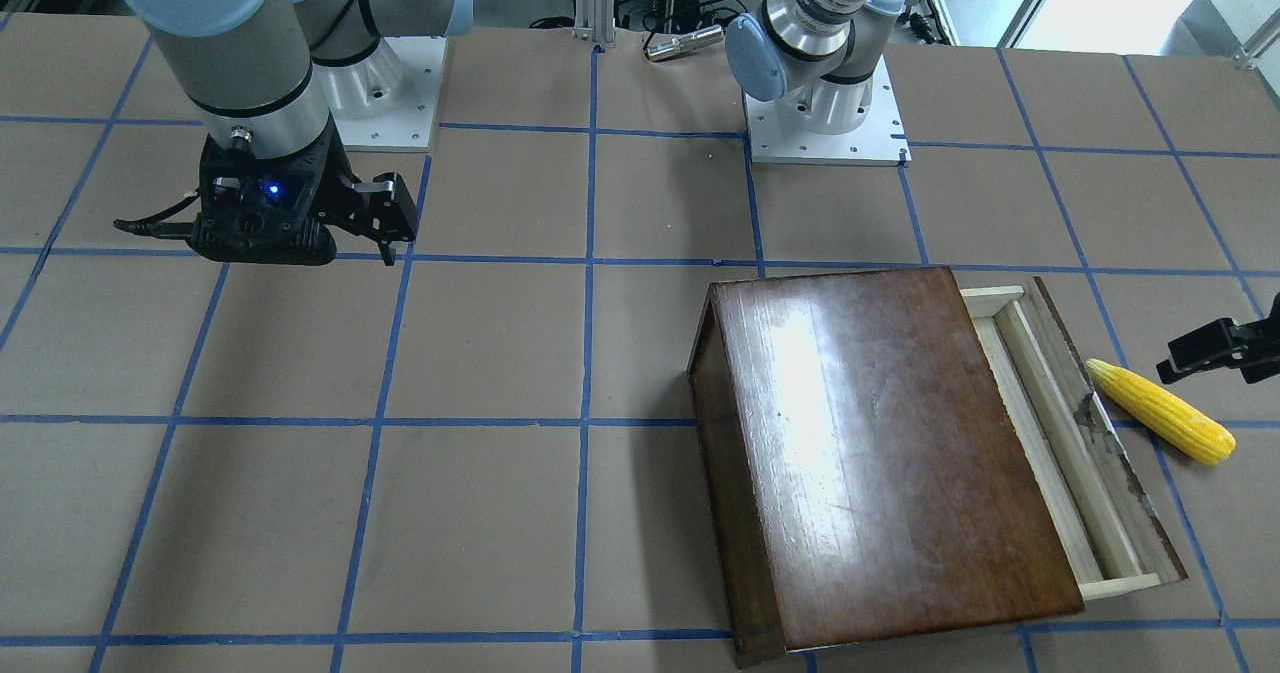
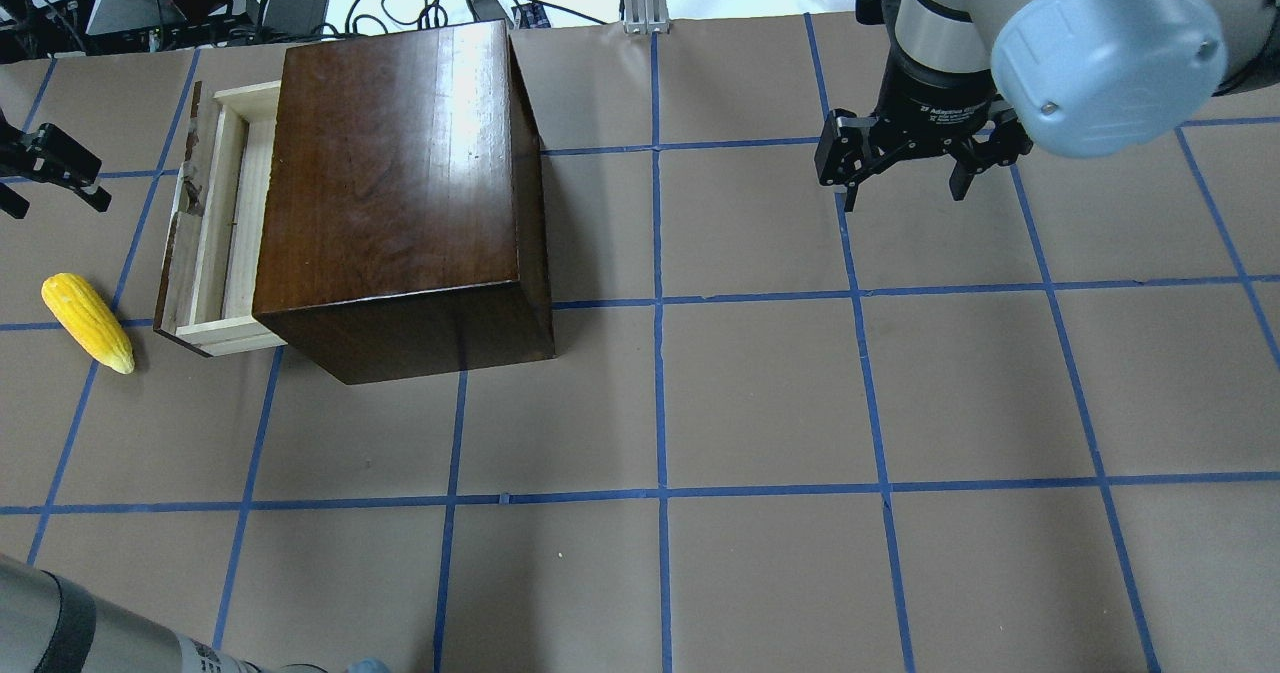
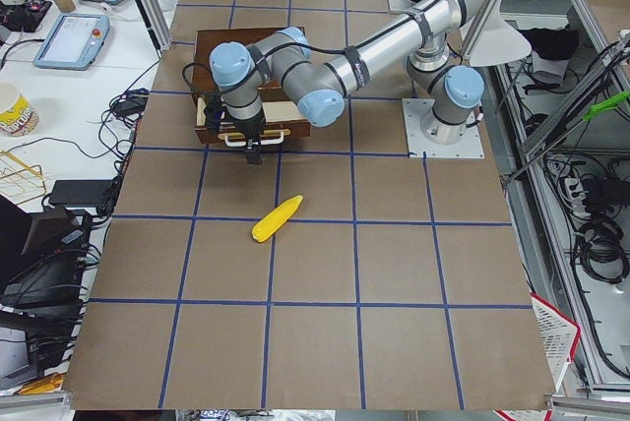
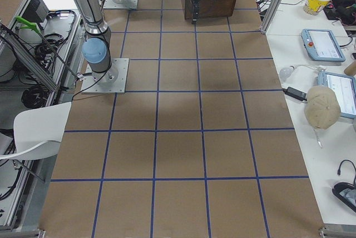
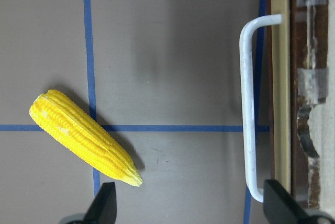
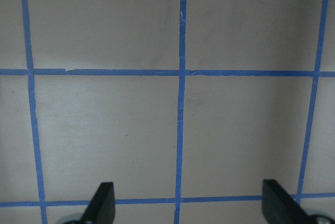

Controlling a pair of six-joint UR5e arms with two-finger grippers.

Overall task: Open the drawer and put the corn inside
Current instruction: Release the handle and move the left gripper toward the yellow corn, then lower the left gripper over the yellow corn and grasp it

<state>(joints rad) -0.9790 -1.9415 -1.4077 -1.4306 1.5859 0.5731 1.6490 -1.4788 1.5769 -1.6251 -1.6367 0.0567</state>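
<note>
Corn (image 5: pixel 84 137) lay just beside the drawer (image 2: pixel 212 223), which stood only partly out. My left gripper (image 5: pixel 191 205) hung with fingers wide apart near both; dropped crosswise, the cob could've jammed across that narrow opening.

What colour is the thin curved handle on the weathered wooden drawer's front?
White. The thin curved handle shows best in the left wrist-mounted view.

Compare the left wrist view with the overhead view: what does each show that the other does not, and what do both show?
Only the wrist view: the white wire handle on the drawer front, close up. Only the overhead view: the dark-brown box, the drawer's pale tray pulled partly out, and the right hand, open above the table. Both: the corn lying on the table outside the drawer, near its front.
</note>
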